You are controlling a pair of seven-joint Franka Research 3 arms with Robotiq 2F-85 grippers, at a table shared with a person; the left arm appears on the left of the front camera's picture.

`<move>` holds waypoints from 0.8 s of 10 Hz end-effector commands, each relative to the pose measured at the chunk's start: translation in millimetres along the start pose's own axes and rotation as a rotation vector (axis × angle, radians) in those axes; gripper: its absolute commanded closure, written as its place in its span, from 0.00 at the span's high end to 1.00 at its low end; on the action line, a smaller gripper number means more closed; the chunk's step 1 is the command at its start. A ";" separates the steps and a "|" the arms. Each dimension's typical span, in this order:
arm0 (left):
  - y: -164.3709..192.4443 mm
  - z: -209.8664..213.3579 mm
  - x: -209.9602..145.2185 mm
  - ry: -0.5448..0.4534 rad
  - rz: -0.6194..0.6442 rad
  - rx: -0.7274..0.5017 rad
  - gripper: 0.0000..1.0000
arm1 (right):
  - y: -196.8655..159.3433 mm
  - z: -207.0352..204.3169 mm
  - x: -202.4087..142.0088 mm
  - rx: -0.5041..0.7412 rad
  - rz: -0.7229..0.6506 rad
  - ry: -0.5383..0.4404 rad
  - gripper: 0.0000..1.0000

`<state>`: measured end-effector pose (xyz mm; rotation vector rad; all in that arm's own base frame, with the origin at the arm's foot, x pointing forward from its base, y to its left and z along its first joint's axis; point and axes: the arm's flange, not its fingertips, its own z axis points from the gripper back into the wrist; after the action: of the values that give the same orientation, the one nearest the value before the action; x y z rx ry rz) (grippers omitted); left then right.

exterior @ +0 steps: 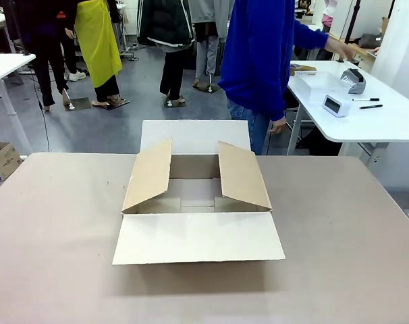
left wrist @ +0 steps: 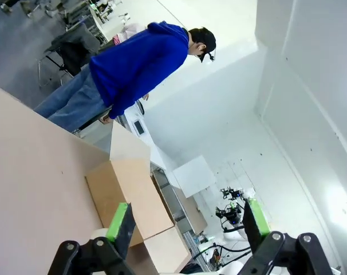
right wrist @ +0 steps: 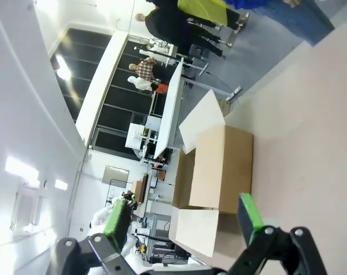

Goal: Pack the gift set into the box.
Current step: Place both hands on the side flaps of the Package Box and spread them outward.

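Tools: your left tool [left wrist: 188, 216] and right tool [right wrist: 182, 216] both gape wide, empty.
Box: box [exterior: 198, 196] on desk [exterior: 56, 223], ahead of both tools.
Risk: side flaps [exterior: 149, 174] lean inward; you could snag the gift set there.

This looks like a robotics lab in an open hall. A wide matte grey-brown bench [exterior: 49, 223] stands on a bare grey floor [exterior: 90, 128]. A white rectangular work desk [exterior: 393, 125] carries a small white electronic device [exterior: 336, 104] and black pens [exterior: 370, 106]. Standing people [exterior: 165, 27] gather beyond. High white walls [left wrist: 311, 69], bright ceiling strip lights [right wrist: 22, 169] and a dark glazed partition [right wrist: 110, 109] enclose the room.
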<state>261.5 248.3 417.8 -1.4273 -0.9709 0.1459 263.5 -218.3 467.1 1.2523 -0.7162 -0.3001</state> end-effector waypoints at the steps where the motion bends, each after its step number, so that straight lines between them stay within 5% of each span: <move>1: 7.9 5.6 -2.8 -0.019 0.012 0.009 1.00 | -10.9 2.1 -0.4 -0.014 -0.006 -0.009 1.00; 2: -20.0 -29.9 1.0 0.073 -0.066 0.083 1.00 | 19.2 -33.9 -0.7 -0.104 0.091 0.073 1.00; 5: -112.3 -186.4 -18.8 0.585 -0.364 0.070 1.00 | 117.5 -193.4 -39.5 -0.402 0.454 0.392 1.00; 8: -136.2 -334.7 -80.8 0.978 -0.416 0.191 1.00 | 139.1 -311.3 -118.2 -0.582 0.739 0.667 1.00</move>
<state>337.8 -74.5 542.2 -1.0095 -0.4450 -0.6414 331.6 127.2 527.9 0.5416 -0.4340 0.4239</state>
